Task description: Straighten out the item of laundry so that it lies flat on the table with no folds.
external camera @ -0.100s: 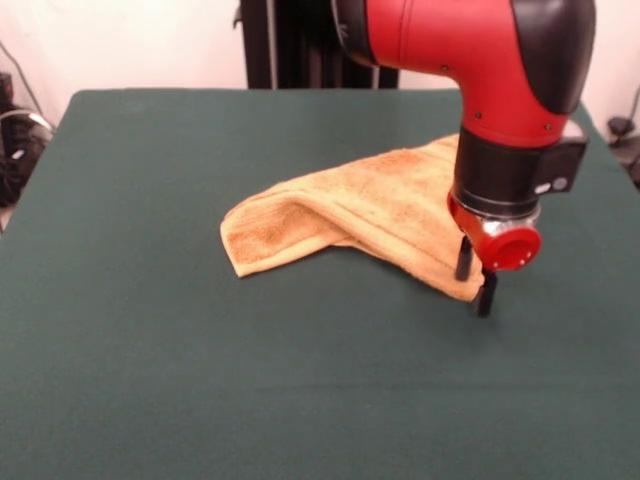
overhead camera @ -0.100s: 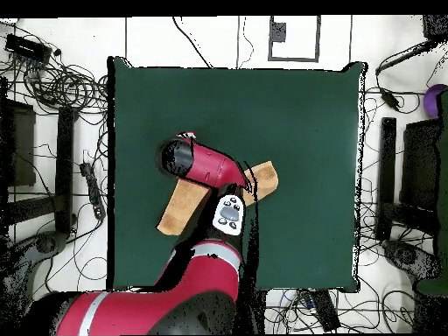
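Clearly the one golden-orange terry-cloth towel (external camera @ -0.100s: 355,215) is not flat: it lies bunched and folded over on itself on the large dark green felt-covered tabletop (external camera @ -0.100s: 200,380), a little toward three o'clock of centre in the front view. Its flat woven band runs along the near hem, and a rolled fold ends at the nine o'clock corner.

The single red and black robot arm (external camera @ -0.100s: 470,60) comes down over the towel's corner at about four o'clock. Its end effector (external camera @ -0.100s: 475,278) has two thin black fingers (external camera @ -0.100s: 464,258) standing slightly apart and low at that corner; whether any cloth is pinched between them I cannot tell. In the overhead view the arm covers the towel's middle, leaving two ends showing.

As a judgement, the towel looks light, soft and limp, with a grippy pile that should drag rather than slide on the felt. A corner or the firmer woven hem looks the best place to take hold, pulling outward away from the fold.

Count: one towel, one arm, one tabletop.
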`<move>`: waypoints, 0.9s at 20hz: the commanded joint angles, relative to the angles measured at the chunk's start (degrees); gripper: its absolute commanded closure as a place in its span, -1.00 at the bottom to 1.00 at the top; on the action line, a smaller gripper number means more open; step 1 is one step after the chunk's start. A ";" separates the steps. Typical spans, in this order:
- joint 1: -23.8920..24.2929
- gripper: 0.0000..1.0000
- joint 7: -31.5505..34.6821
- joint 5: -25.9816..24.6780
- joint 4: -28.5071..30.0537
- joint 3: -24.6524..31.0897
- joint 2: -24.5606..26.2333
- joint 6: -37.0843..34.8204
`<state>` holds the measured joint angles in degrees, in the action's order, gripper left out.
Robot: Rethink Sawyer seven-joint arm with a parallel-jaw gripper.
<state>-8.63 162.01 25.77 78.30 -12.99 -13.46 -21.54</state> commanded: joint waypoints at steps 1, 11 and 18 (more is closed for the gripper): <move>-0.22 -1.00 4.21 -1.27 -2.04 3.89 8.82 6.93; 1.07 1.00 3.98 -1.39 0.68 5.33 5.75 5.53; 2.29 1.00 1.64 -2.41 10.49 8.06 -4.13 1.75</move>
<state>-7.65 162.01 25.29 79.63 -12.55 -14.58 -21.43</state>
